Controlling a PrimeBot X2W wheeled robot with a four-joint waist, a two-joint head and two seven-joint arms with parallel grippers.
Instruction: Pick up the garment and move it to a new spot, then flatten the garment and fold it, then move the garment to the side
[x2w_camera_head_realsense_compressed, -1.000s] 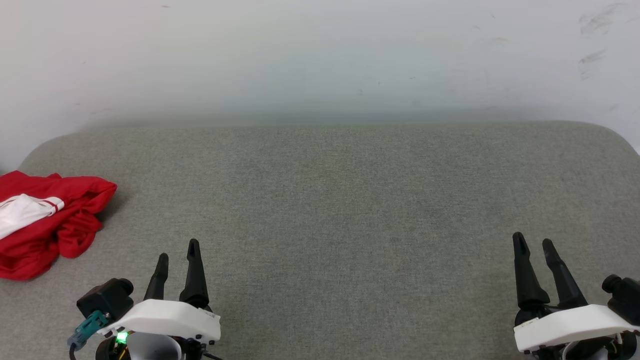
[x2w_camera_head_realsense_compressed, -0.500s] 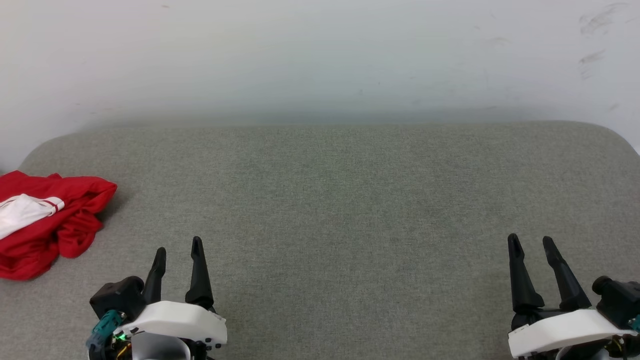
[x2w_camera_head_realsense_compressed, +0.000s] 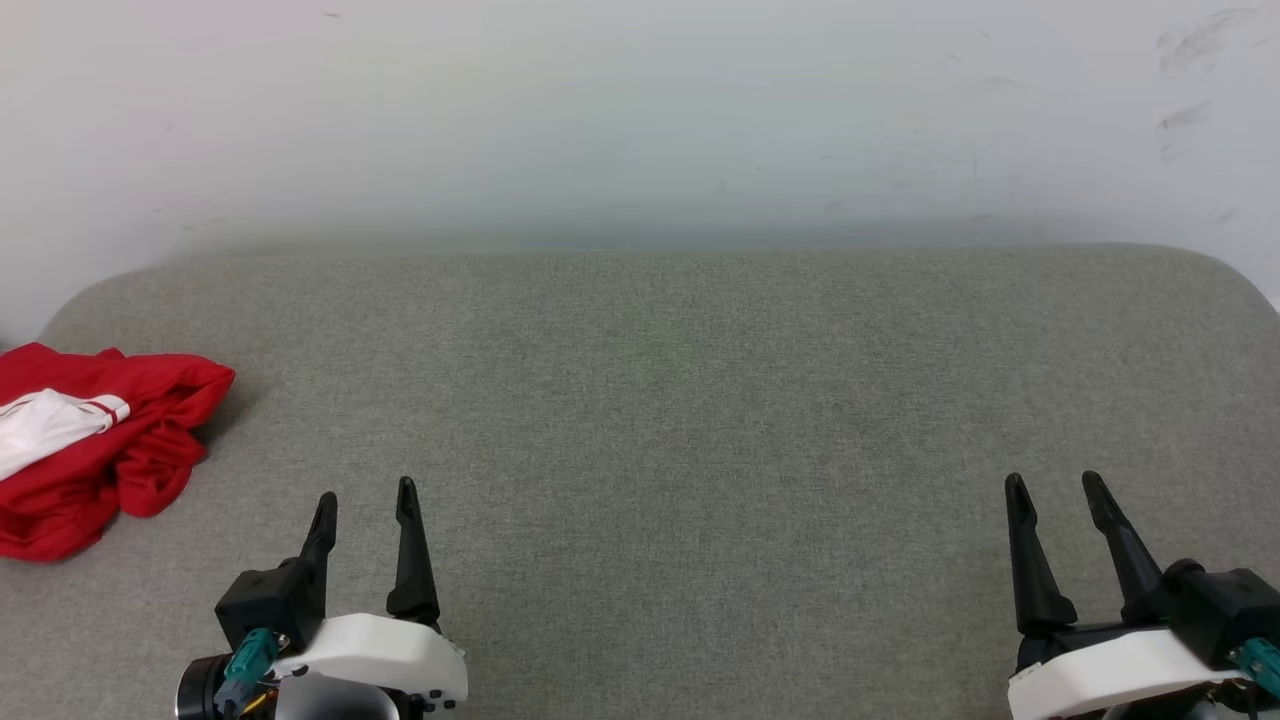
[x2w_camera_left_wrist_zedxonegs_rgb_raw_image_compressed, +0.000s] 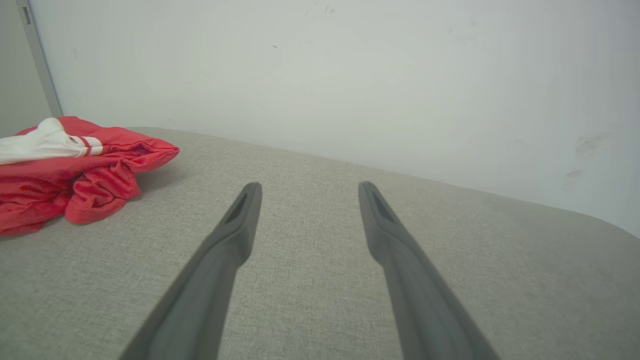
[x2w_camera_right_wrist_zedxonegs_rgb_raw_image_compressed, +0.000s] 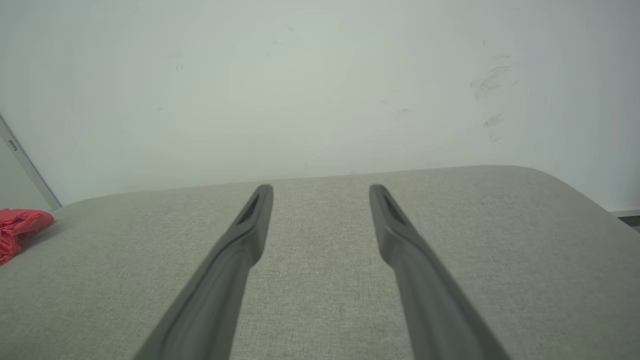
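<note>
Nearest to the camera in the head view, the left gripper (x2w_camera_head_realsense_compressed: 366, 492) stands at the lower left and the right gripper (x2w_camera_head_realsense_compressed: 1052, 480) at the lower right. Both point away from the robot, over the grey bench (x2w_camera_head_realsense_compressed: 650, 400). The two dark fingers of each gripper stand wide apart and hold nothing. In the left wrist view the left gripper (x2w_camera_left_wrist_zedxonegs_rgb_raw_image_compressed: 309, 186) shows bare grey fabric of the bench between its fingers, and the right gripper (x2w_camera_right_wrist_zedxonegs_rgb_raw_image_compressed: 321, 188) shows the same in its own view. The fingers touch no object.

Farther out, the red shirt (x2w_camera_head_realsense_compressed: 120, 450) lies in a crumpled heap at the left edge of the bench, well apart from both grippers and nearer to the left one. A white sleeve with red stripes lies on top of the heap (x2w_camera_left_wrist_zedxonegs_rgb_raw_image_compressed: 75, 170). In the right wrist view a small red part of it (x2w_camera_right_wrist_zedxonegs_rgb_raw_image_compressed: 20, 222) shows at the far left. Behind the bench stands a pale wall (x2w_camera_head_realsense_compressed: 640, 120) with some faint scuff marks at the upper right.
</note>
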